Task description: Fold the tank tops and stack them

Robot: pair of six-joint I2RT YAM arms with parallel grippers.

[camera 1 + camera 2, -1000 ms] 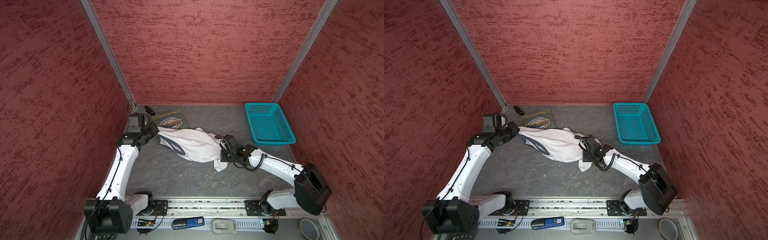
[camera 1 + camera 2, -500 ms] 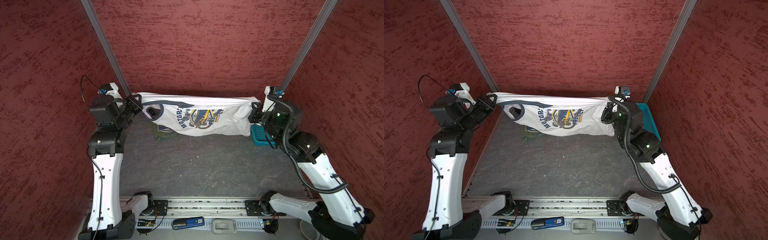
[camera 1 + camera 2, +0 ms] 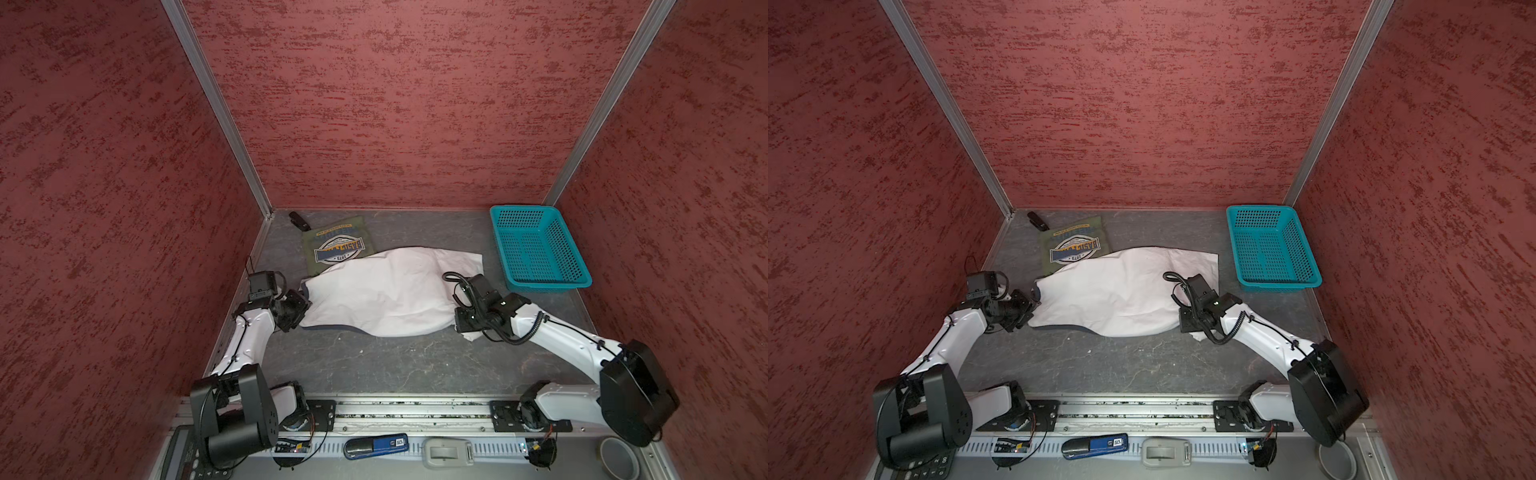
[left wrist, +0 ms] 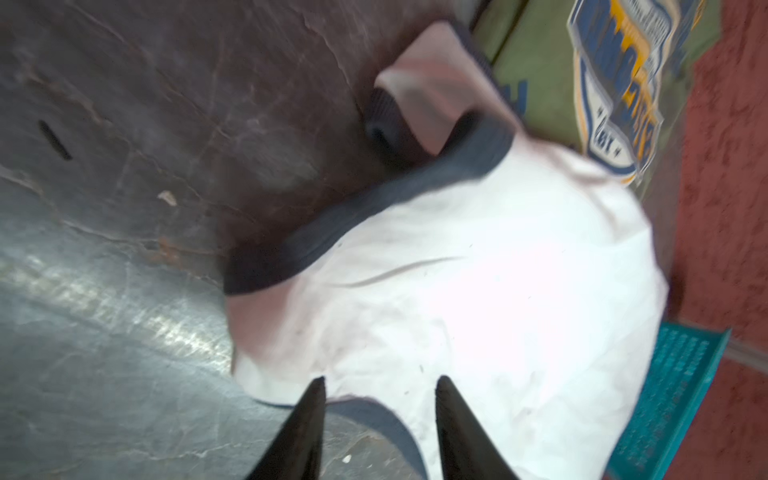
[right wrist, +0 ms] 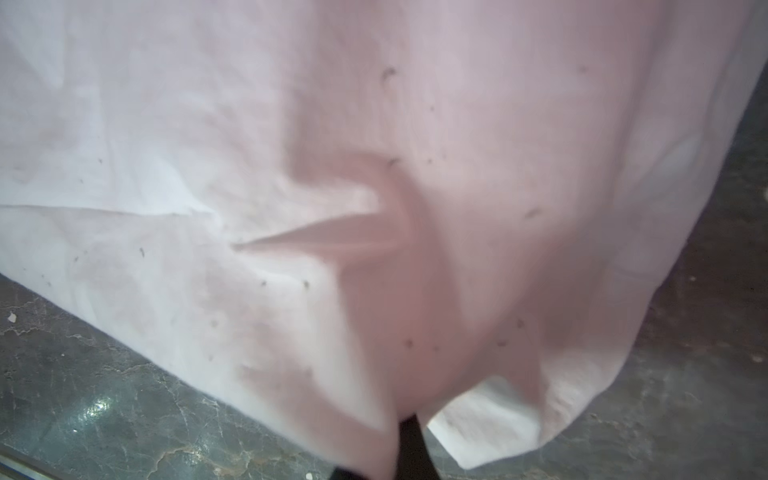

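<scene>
Since half a second earlier, both arms have been lowered from a raised stretch, and the white tank top [image 3: 382, 291], then held in the air between them, has been laid on the counter [image 3: 374, 365]. Nearest, the front of the counter is seen bare. Behind it, the left hand [image 4: 380, 377] is seen released, its fingers apart just at the grey-trimmed edge, while the right hand [image 3: 461, 326] is clenched on a corner of the white cloth. The white tank top is spread between the two hands, print side down, with a soft bulge in the middle. Its far edge is laid over the near edge of the folded olive tank top [image 3: 332, 245]. It is judged that the laying-out is in hand. The right corner should be drawn gently outward before it is let go, so that the bulge is flattened and the olive one is not dragged. Two tank tops, two hands, one turquoise basket [image 3: 519, 210] and one small dark object [image 3: 299, 220] in the far corner are counted.
</scene>
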